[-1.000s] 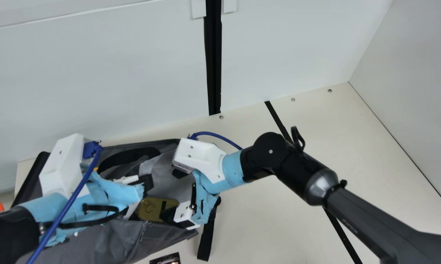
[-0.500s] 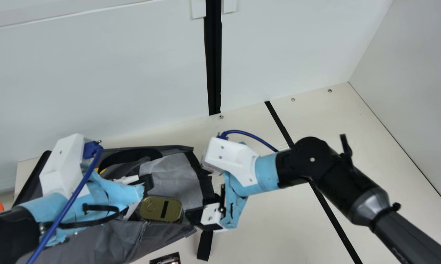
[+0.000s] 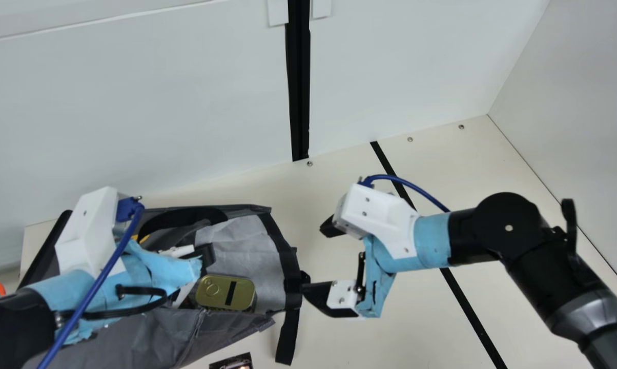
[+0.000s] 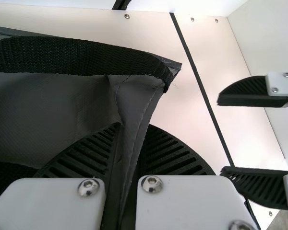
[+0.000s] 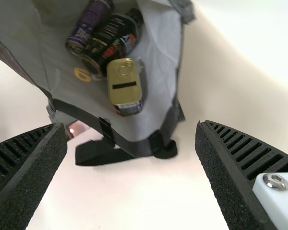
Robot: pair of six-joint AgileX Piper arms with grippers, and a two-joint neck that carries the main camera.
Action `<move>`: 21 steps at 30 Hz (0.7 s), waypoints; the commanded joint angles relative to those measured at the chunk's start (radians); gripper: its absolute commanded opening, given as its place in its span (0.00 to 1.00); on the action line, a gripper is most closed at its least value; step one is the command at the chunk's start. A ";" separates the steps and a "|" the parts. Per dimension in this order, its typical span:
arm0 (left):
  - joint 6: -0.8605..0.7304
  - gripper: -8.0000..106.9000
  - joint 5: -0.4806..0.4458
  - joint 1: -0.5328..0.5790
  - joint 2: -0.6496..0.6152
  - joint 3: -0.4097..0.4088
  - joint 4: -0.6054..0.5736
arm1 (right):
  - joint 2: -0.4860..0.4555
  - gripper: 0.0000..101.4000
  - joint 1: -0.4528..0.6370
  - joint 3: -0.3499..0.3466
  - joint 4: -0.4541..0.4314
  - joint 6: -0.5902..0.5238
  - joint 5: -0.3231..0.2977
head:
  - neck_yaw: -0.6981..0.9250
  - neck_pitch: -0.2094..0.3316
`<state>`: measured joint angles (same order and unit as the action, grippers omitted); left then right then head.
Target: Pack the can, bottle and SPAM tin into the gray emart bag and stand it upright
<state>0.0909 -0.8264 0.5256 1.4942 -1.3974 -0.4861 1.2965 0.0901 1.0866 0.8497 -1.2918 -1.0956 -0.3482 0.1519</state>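
Packing looks done: can (image 5: 89,24), btl (image 5: 110,43) & SPAM tin (image 5: 124,81) all inside gray emart bag (image 3: 237,328), bag on its side, mouth facing R gripper (image 3: 312,259), which is spread wide w/ nothing in it. L gripper (image 4: 134,127) clenched on bag's side fabric. Standing-up step prob. next: R needs to pinch mouth rim or strap, then both tip bag onto base, slow, so tin nr opening doesn't slide out.
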 commanded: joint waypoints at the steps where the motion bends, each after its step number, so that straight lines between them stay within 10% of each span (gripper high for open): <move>1: 0.000 0.00 0.000 0.000 0.000 0.000 0.000 | -0.006 0.94 0.040 -0.002 -0.003 -0.009 -0.020 | -0.001 0.023; 21: 0.000 0.00 0.000 0.000 0.000 0.000 0.000 | -0.057 0.94 0.286 0.011 -0.031 -0.084 -0.124 | -0.001 0.023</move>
<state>0.0909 -0.8264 0.5256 1.4942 -1.3974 -0.4861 1.2416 0.3626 1.0952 0.8197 -1.3728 -1.2228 -0.3482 0.1519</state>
